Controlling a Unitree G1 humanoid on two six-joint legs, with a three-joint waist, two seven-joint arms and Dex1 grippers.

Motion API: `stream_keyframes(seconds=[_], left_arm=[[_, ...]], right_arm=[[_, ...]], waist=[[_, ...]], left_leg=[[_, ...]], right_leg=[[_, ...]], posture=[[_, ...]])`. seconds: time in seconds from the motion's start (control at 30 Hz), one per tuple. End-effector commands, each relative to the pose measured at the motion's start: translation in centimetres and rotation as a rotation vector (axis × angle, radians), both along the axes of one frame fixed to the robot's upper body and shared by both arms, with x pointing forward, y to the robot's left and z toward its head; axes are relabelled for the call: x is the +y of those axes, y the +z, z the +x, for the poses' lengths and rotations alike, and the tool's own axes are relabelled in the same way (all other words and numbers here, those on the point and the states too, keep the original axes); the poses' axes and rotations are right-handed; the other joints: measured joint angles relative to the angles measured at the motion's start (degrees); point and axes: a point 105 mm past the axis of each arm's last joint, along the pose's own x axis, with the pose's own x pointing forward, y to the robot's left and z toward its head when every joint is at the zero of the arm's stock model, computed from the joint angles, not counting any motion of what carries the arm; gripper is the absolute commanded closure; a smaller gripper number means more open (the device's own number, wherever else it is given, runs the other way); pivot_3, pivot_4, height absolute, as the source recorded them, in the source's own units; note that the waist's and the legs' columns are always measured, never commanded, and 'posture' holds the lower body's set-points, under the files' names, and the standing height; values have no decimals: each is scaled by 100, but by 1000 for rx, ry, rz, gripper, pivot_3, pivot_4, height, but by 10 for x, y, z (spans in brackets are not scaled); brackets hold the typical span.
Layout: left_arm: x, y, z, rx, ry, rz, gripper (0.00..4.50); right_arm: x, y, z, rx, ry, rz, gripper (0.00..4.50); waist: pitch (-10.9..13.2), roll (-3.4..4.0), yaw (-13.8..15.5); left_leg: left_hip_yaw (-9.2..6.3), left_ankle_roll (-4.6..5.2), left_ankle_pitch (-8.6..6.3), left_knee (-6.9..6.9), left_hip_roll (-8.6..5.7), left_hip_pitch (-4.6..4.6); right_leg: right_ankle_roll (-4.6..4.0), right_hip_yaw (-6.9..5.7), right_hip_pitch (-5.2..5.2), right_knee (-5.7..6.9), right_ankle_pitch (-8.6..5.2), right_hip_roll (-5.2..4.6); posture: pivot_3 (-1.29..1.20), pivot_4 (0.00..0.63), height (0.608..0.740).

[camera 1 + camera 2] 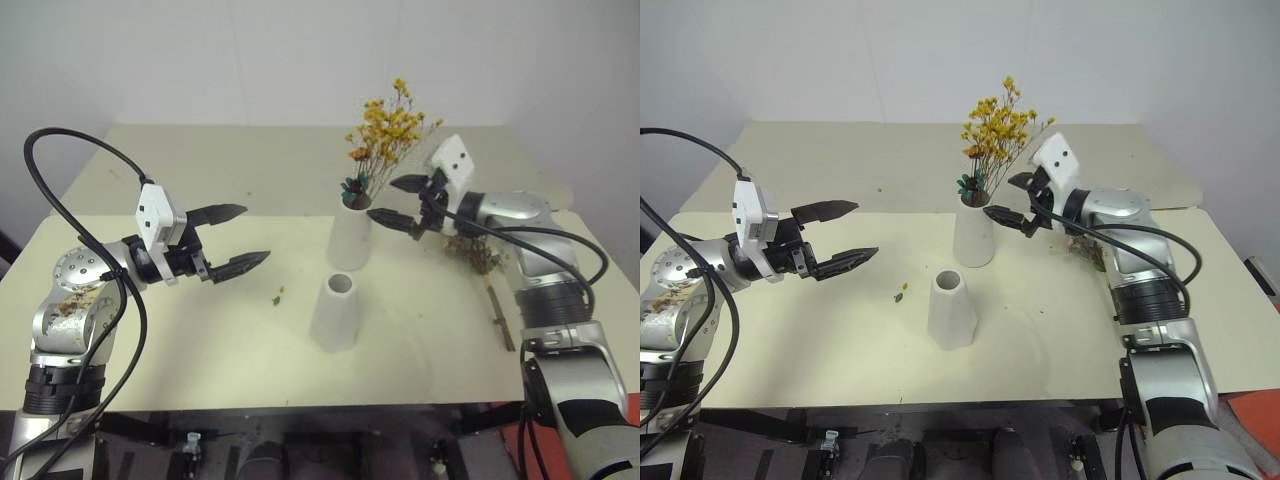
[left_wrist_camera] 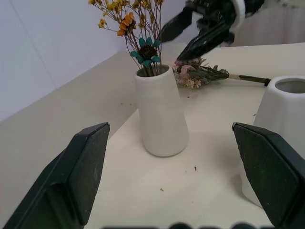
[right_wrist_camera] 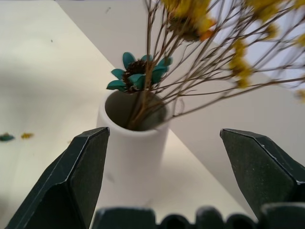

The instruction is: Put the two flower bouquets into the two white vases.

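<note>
Nearest the head camera stands the shorter matte white tapered vase [image 1: 336,313], upright on the cream tabletop [image 1: 200,340], its round mouth showing no stems inside. Small green and orange flower crumbs [image 1: 278,296] lie on the surface just to its left.

Behind it, a little to the right and apart from it, stands the taller matte white tapered vase [image 1: 351,237], also upright. It holds the slim spray of yellow-orange dried flowers [image 1: 391,128], whose thin brown stems enter the mouth; a teal bloom with a dark centre [image 3: 138,75] sits at the rim.

Left gripper [image 1: 238,238]: two black fingers spread wide, holding nothing, hovering above the table to the left of both vases and pointing toward them.

Right gripper [image 1: 402,203]: two black fingers spread wide, holding nothing, just beside the right side of the taller vase's mouth, close to the lower stems; contact with the stems cannot be determined.

Second bunch, with pale pink and white blooms and green leaves [image 2: 200,75], lies flat on the table to the right of the taller vase, beyond the right gripper. In the head views the right forearm covers most of it, leaving a brownish cluster [image 1: 478,255] and a thin stem end [image 1: 500,316] visible; individual blooms are hard to make out.
</note>
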Motion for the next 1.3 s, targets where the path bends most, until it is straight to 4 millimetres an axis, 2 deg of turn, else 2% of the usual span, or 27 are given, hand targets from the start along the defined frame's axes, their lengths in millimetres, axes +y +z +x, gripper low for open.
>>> stream_keyframes(seconds=[0.03,0.13,0.23,0.4,0.67,0.97,1.07,1.3], left_arm=[[-1,18,-16,-80,-47,-12,0],[-2,18,-36,-80,-134,21,0],[0,16,-47,-59,-162,77,0],[-4,17,-54,-56,-215,139,0],[-16,17,-48,-65,-246,122,0],[-12,18,-47,-84,-196,101,0],[-11,17,-48,-82,-188,101,0],[-9,15,-51,-77,-165,96,0]], right_arm=[[-30,18,-14,-36,-75,5,76],[-58,15,-23,17,-183,-11,76],[-85,3,-28,105,-348,-39,76],[-127,-41,-35,301,-587,-186,76],[-144,-84,-29,528,-714,-222,76],[-150,-109,-11,608,-731,-203,76],[-154,-114,-8,633,-743,-210,991],[-156,-115,-1,631,-744,-199,3435]], waist=[[0,0,18],[0,-1,23],[0,0,12],[0,0,13],[0,0,-13],[0,0,-7],[0,0,-11],[0,0,-13]], left_leg=[[0,0,0,0,0,-2],[3,0,0,0,-1,-5],[6,0,0,0,1,-1],[10,1,1,1,2,10],[12,1,1,1,2,4],[10,2,1,2,1,2],[10,2,1,1,0,2],[11,2,1,2,1,5]], right_leg=[[0,0,0,-2,0,-1],[1,1,0,-12,0,-3],[0,3,0,-8,-2,-2],[33,3,9,-9,-23,1],[35,9,6,-12,-23,3],[35,9,6,-13,-22,3],[22,9,6,-13,-14,3],[17,9,7,-12,-10,4]], posture=[[0,150,740],[0,150,740],[0,150,740],[0,150,740],[0,150,740],[0,150,740],[0,150,740],[0,150,740]])
